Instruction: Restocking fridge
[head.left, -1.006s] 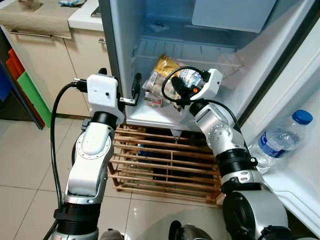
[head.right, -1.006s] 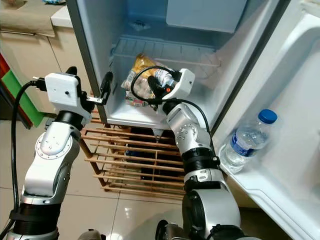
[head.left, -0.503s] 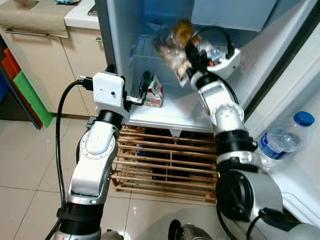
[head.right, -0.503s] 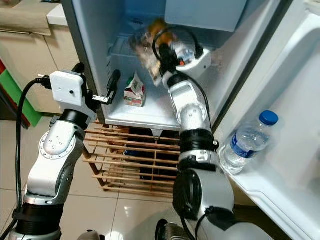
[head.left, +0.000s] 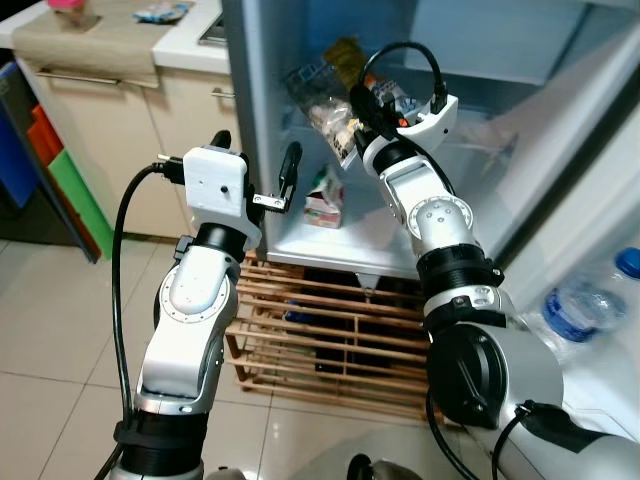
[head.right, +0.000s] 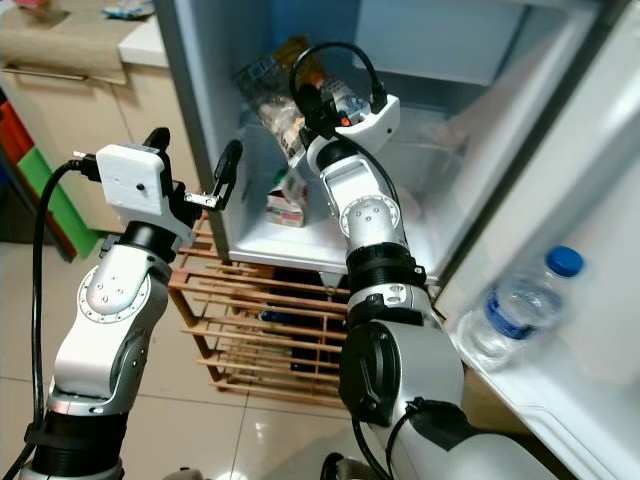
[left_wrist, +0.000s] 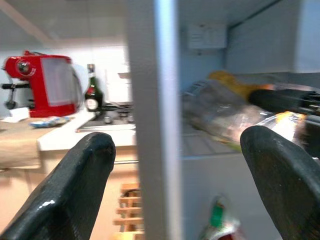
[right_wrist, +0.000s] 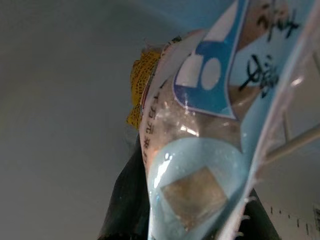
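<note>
On your far left you see the beige kitchen worktop (head.left: 110, 40) with cabinets under it, and in the left wrist view a red coffee machine (left_wrist: 37, 85) and a dark glass bottle (left_wrist: 92, 95) stand on it. Next comes your left tool (head.left: 283, 178). It is raised at the left edge of the open white fridge (head.left: 262, 120), its two black fingers are spread apart, and it holds nothing. In the left wrist view the edge of the fridge wall stands between these fingers.

Below the fridge there is a wooden slatted rack (head.left: 330, 335) on the tiled floor. Inside the fridge, on the bottom shelf, a small white and green carton (head.left: 324, 197) stands upright, just right of the left tool.

Higher up, your right tool (head.left: 352, 108) reaches into the fridge and its fingers are closed on a clear plastic food bag with yellow and light blue print (head.left: 325, 98). The bag hangs in the air at the upper left part of the fridge, above the carton.

On your far right, a clear water bottle with a blue cap (head.right: 520, 300) stands in the shelf of the open fridge door.
</note>
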